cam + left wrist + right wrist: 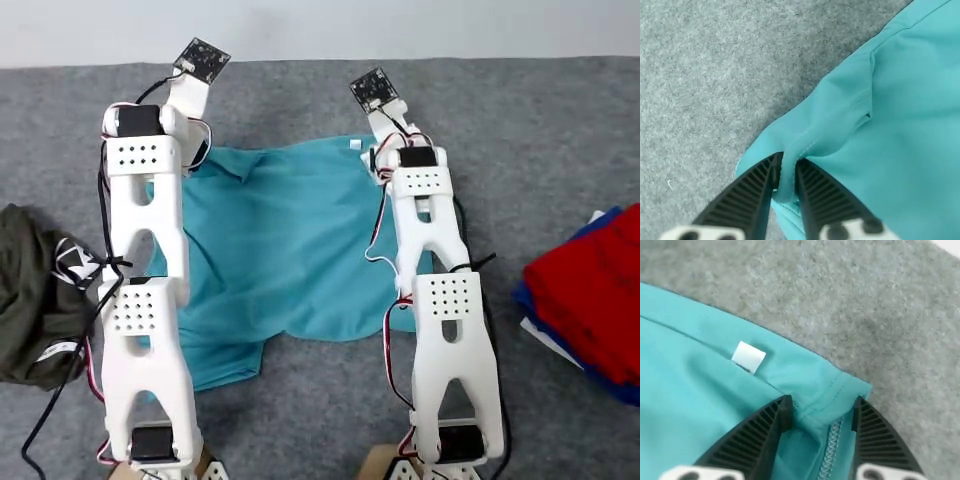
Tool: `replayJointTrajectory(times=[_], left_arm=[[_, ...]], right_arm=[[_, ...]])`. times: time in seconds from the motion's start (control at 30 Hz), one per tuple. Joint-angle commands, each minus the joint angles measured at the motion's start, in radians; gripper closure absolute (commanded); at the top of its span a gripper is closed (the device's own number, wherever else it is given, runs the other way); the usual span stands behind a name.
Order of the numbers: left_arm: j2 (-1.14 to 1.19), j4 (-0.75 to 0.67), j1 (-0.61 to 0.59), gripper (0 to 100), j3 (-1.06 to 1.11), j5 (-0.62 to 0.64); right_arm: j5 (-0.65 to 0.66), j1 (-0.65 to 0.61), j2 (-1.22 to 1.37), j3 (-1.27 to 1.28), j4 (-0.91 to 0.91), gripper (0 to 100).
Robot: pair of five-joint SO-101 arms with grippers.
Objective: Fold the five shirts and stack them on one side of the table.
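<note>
A teal shirt point(280, 250) lies spread on the grey table cover between my two arms, with its near edge partly turned over. At the shirt's far left corner, my left gripper point(787, 167) is shut on a raised fold of the teal shirt point(880, 125) along a seam. At the far right corner, my right gripper point(820, 410) is open, its black fingers point(775, 425) straddling the hemmed corner of the teal shirt point(695, 390), close to a small white label point(748, 357). In the high view that label point(355, 145) shows by the right arm's wrist point(385, 160).
A crumpled dark olive shirt point(30, 290) lies at the table's left edge. A stack of folded shirts, red point(590, 280) over blue point(535, 305), sits at the right edge. Bare grey cover point(520, 150) runs along the far side.
</note>
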Motion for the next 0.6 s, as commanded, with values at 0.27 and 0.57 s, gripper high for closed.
replayJointTrajectory(times=[0.27, 0.57], left_arm=[[-0.026, 0.009, -0.002, 100, -0.039, 0.003], [-0.017, 0.103, 0.006, 100, -0.254, 0.003]], right_arm=[[0.175, 0.019, -0.019, -0.181, 0.050, 98.7], [0.178, 0.015, -0.099, -0.473, 0.213, 98.8]])
